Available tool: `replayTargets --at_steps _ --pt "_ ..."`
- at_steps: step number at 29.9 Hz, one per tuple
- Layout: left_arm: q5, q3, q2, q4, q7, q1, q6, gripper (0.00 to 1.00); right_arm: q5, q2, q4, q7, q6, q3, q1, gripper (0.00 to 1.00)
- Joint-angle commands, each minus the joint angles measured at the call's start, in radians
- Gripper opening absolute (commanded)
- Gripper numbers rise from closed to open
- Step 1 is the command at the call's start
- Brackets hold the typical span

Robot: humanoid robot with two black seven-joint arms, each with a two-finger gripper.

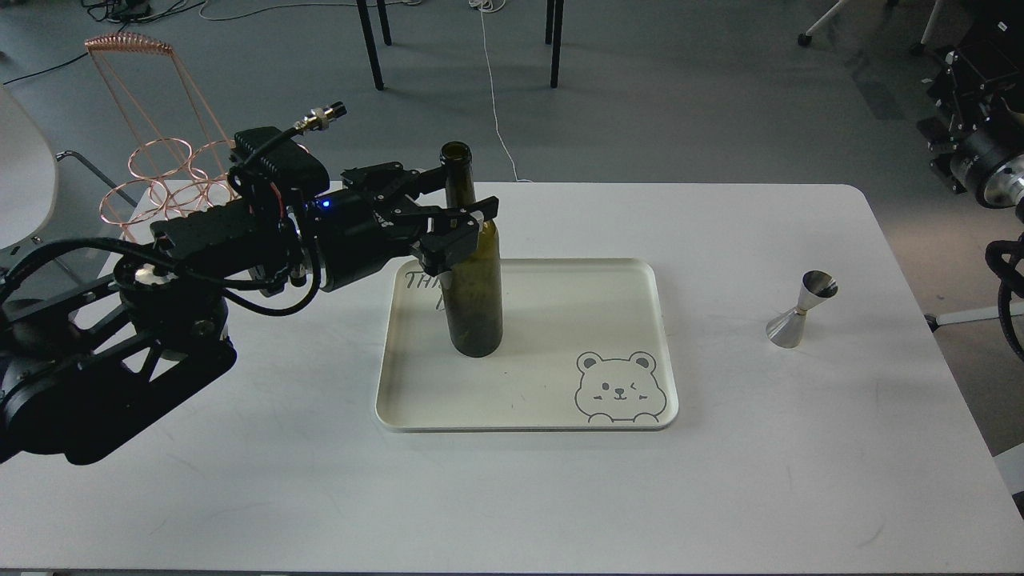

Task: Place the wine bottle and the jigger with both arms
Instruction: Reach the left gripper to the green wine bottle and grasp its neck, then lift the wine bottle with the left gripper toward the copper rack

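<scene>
Jaws on the left gripper [458,210] are wrapped around the wine bottle [474,272] right at the shoulder where the neck starts, one finger behind the neck and one in front, so it looks like a held grip and not just hovering. Behind that arm, at the far left corner of the desk [512,496], there's a copper wire glass rack [164,172], so I'd pull the arm back carefully later and not swing wide. The bottle stands upright in the left half of the cream tray [552,416], and its base seems to be down on the tray, though I can't be sure. If so, best move is to part the jaws straight and slow, no sideways drag, since a tall bottle tips easily. The tray's right half with the bear drawing is free, plenty of room. Further right the jigger [802,310] sits alone on the desk, well apart from the tray, with open surface all around. The right arm only shows at the frame edge; its jaws are in view, open and empty.
</scene>
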Motion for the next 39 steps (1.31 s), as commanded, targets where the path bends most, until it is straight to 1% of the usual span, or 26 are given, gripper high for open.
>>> replayTargets --at_steps 1,3,5,8,10,14,18,20,24,26,28,35,39 --pt "0.0 0.0 0.001 0.004 0.001 -0.007 0.001 0.35 0.0 0.001 0.0 0.0 0.0 0.0 0.0 0.97" --pt "0.0 0.0 0.007 0.004 -0.002 -0.01 0.001 0.28 0.0 0.001 0.0 0.0 0.0 0.0 0.0 0.97" --pt "-0.003 0.0 0.012 0.004 -0.003 -0.01 0.001 0.24 0.0 0.001 0.0 0.0 0.0 0.0 0.0 0.97" --pt "-0.006 -0.003 0.04 0.0 -0.006 -0.01 0.001 0.14 0.0 0.001 0.0 0.0 0.0 0.0 0.0 0.97" --pt "-0.008 -0.027 0.044 -0.006 -0.012 -0.011 0.001 0.1 0.0 0.001 0.0 0.0 0.0 0.0 0.0 0.97" --pt "-0.064 -0.119 0.076 -0.008 -0.015 -0.031 -0.012 0.1 0.0 0.0 0.0 0.0 0.0 0.0 0.002 0.97" --pt "-0.172 -0.116 0.188 0.0 -0.017 -0.12 -0.011 0.1 0.0 0.0 0.0 0.0 0.0 0.0 0.003 0.97" --pt "-0.189 -0.116 0.236 0.007 -0.022 -0.143 -0.011 0.1 0.0 0.0 0.0 0.0 0.0 0.0 0.002 0.97" --pt "-0.183 -0.115 0.299 0.098 -0.072 -0.177 -0.011 0.1 0.0 0.001 0.002 0.0 0.0 0.0 0.003 0.97" --pt "-0.176 -0.113 0.308 0.147 -0.092 -0.192 -0.011 0.1 0.0 0.001 0.002 0.0 0.0 0.0 0.005 0.97" --pt "-0.175 -0.11 0.31 0.196 -0.103 -0.206 -0.009 0.1 0.0 0.003 0.002 0.0 0.0 0.0 0.008 0.97" --pt "-0.172 -0.109 0.311 0.345 -0.108 -0.215 -0.005 0.09 0.0 0.01 0.0 -0.002 0.0 -0.002 0.012 0.97" --pt "-0.17 -0.109 0.311 0.382 -0.124 -0.217 -0.003 0.09 0.0 0.01 0.0 -0.002 0.002 -0.002 0.012 0.97"
